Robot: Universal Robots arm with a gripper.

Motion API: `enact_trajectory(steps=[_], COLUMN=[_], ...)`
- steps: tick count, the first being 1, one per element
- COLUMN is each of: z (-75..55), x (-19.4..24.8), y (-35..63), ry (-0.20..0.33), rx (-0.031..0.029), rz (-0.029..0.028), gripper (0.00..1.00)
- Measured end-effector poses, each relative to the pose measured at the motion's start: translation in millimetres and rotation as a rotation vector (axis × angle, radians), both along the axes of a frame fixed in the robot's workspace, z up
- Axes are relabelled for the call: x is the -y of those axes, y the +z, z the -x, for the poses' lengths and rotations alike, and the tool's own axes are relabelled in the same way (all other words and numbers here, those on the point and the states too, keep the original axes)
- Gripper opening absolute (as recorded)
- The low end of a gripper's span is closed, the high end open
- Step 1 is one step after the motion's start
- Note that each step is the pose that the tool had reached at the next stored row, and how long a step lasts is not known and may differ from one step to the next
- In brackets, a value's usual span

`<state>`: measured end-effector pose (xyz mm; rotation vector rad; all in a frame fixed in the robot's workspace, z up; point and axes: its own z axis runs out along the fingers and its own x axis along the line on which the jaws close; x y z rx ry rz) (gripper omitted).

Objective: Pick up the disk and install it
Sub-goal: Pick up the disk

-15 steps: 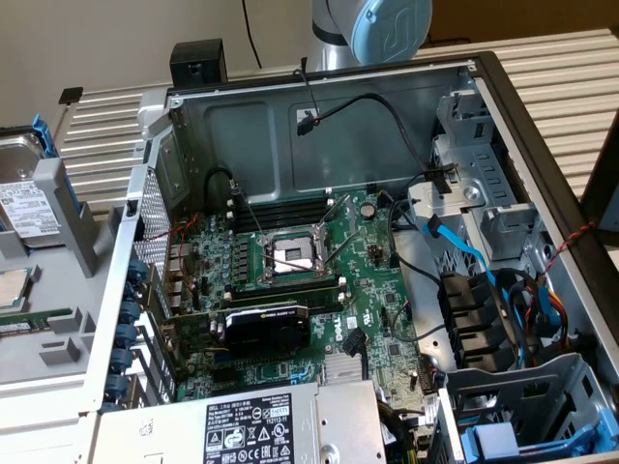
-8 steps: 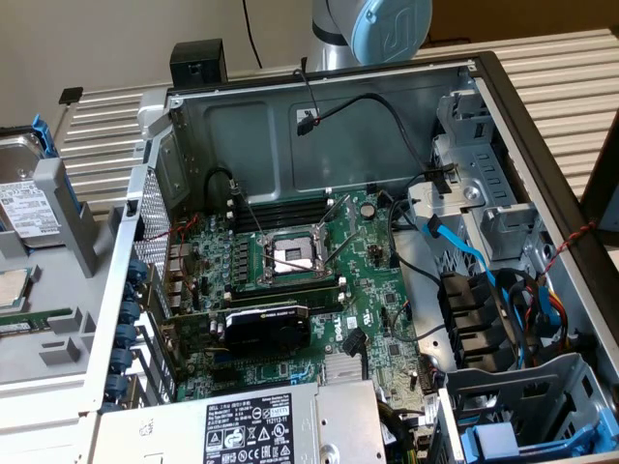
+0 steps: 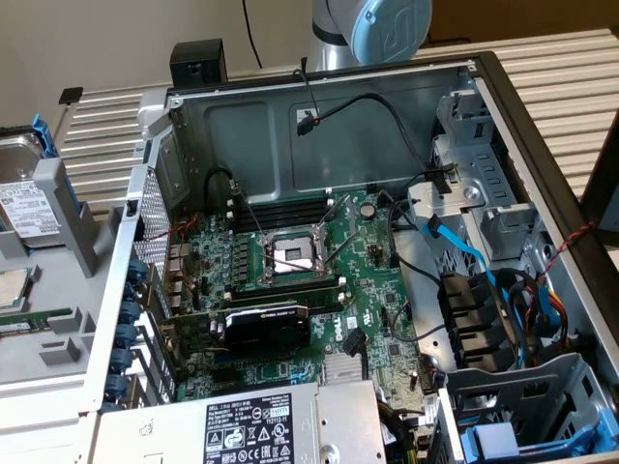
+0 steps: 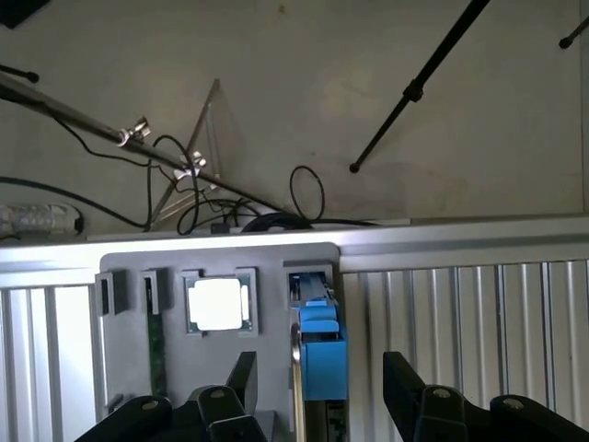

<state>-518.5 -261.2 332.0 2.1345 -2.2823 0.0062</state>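
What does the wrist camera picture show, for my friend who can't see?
The open end effector hangs over the blue-framed disk, which stands on edge in a grey holder. A shiny square chip sits beside it.

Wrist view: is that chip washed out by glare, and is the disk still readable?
Wrist view: yes, the chip glares plain white; the disk in its blue frame is evenly lit, seen between the open fingers. Exterior view: soft, even light, no glare on the disk.
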Motion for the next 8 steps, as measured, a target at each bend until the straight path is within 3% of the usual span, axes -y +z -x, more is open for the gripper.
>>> enact_trajectory(steps=[8], z=[0.1], x=[0.0], y=[-9.0], ry=[0.0], rx=[0.0036], rz=[-0.0007], gripper=[0.65])
